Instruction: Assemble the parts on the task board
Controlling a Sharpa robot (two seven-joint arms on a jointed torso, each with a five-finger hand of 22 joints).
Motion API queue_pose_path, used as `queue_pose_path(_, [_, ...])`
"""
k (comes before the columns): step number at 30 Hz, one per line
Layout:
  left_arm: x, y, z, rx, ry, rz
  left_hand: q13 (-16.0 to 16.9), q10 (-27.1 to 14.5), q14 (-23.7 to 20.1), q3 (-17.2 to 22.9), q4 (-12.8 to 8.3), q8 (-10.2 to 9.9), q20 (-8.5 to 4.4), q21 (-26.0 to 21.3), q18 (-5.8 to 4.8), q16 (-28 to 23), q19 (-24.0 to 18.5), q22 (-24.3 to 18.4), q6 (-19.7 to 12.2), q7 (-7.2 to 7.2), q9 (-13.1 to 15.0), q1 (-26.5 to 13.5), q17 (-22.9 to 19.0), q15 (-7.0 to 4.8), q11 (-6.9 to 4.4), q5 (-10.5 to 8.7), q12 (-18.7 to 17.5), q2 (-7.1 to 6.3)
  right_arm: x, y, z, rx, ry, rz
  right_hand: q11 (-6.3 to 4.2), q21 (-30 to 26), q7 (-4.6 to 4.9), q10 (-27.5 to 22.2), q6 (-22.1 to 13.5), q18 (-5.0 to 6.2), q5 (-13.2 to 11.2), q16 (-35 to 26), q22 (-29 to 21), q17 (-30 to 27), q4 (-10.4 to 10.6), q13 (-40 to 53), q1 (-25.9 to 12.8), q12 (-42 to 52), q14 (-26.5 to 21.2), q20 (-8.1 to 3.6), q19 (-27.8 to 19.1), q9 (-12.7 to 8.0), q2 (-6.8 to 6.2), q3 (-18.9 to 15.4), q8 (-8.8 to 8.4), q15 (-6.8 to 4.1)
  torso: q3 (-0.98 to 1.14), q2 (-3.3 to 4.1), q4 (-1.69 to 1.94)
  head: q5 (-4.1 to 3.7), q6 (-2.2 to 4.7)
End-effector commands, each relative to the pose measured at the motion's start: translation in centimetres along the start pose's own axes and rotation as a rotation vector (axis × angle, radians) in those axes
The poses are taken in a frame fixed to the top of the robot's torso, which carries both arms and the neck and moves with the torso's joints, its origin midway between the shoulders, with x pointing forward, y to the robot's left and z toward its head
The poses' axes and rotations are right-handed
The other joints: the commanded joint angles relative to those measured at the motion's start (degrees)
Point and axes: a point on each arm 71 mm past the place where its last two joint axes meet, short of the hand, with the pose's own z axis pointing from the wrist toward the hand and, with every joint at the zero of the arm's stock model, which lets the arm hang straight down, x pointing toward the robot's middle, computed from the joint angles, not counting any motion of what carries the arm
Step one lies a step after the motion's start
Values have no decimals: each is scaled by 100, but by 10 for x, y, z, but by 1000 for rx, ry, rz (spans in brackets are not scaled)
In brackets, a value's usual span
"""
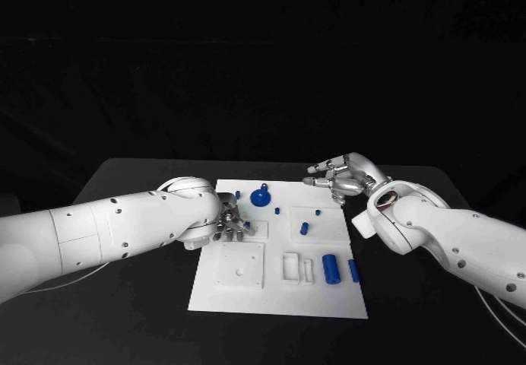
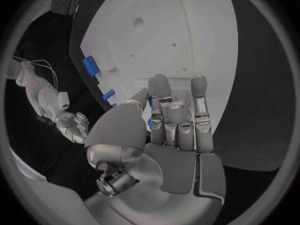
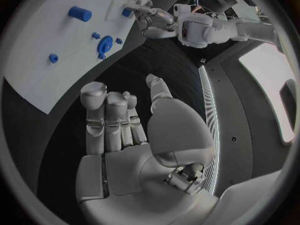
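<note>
Board (image 1: 230, 300): white plate, centre of the counter (image 1: 131, 304). Parts: blue cylinder (image 1: 329, 266) lower right on the board, long axis running up-frame; round knob (image 1: 260, 198) at upper middle. Left hand (image 1: 230, 225): over the board's left edge, nearest the knob, fingers curled, pinching a small blue part. Right hand (image 1: 340, 176): beyond the board's upper-right corner, fingers apart, empty.

Left robot hand (image 1: 230, 226) reaches in palm down, fingers (image 2: 160, 92) curled and pinching a small blue part. Across from it, the right robot hand (image 1: 342, 176) hangs with wrist bent, fingers (image 3: 94, 105) loosely curled and apart, holding nothing.
</note>
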Motion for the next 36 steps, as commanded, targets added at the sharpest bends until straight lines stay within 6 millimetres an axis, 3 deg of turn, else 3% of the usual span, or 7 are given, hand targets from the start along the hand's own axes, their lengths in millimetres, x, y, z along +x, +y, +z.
queue_pose_path(1, [-2,1,0,-6,-21,-4,-12,295,-39,161,295,18,0,-34,-42,-35,28,108,37,4,-3,5,-27,2,-24,-234,-37,-246,1,1,0,-7,10,-6,5,-20,-1,-30,-17,92,21,-38,455,-5,-8,-4,-25,-32,-34,11,59,2,-7,5,-3,4,-2,-1,0,1,-1])
queue_pose_path(6, [-4,4,-1,-7,-41,-19,-31,292,-52,179,958,5,-14,-48,-42,-70,35,109,30,27,-87,27,-82,-7,-17,-483,-49,-830,1,0,0,-6,8,-6,5,-20,-1,-30,-17,92,21,-38,455,-5,-8,-4,-25,-32,-34,11,59,2,-7,5,-3,4,-7,1,0,-3,11])
queue_pose_path(9, [-4,6,-2,-7,-51,-28,-52,291,-63,-486,930,10,-13,-55,-42,-96,29,106,-4,33,-137,-6,-112,-2,-12,-463,-69,-734,1,-1,0,-4,7,-6,6,-19,1,-30,-52,92,24,-34,455,-1,1,-8,-24,-36,-31,11,60,1,-10,6,-3,4,-3,-5,-2,-6,7])
queue_pose_path(20, [-7,14,-9,24,-50,-144,-224,285,-208,-1217,990,-9,16,-170,-42,-361,-67,71,-364,152,-430,-179,-257,41,63,-482,-383,-1007,-1,-4,1,3,1,-7,8,-22,3,-29,-70,93,26,-38,455,-5,16,-11,-28,-36,-30,12,62,1,-15,5,-4,5,0,-5,4,-15,62])
queue_pose_path(25, [-17,16,-14,69,-80,-252,-519,22,-394,-1026,851,28,193,-506,-42,-831,-241,-90,-1147,421,-1271,461,-521,257,217,-365,-1375,-572,-4,-8,1,11,-8,-10,5,-24,-1,-27,-17,93,26,-39,455,-6,22,-13,-14,-37,-30,12,63,4,-6,19,2,4,4,-2,6,-34,114])
queue_pose_path(30, [-34,19,-19,106,-138,-319,-694,-1,-490,-1002,-107,99,241,-769,-42,-980,-238,-213,-1429,513,-1940,1536,-619,307,289,1292,-2064,-183,-8,-12,2,19,-21,-13,2,-44,-5,-36,63,94,22,-46,452,-12,12,-25,-1,-48,-35,11,59,8,-5,32,5,2,5,-4,1,-41,172])
queue_pose_path(36, [-55,27,-20,118,-214,-359,-898,96,-532,-1241,-561,281,275,-989,-36,-1084,-190,-234,-1466,543,-2644,1782,-695,349,328,1346,-2631,88,-12,-16,3,22,-38,-17,-4,-70,-10,-49,89,95,26,-60,447,-24,-13,-63,20,-83,-39,10,54,8,4,67,4,2,11,4,-5,-56,225])
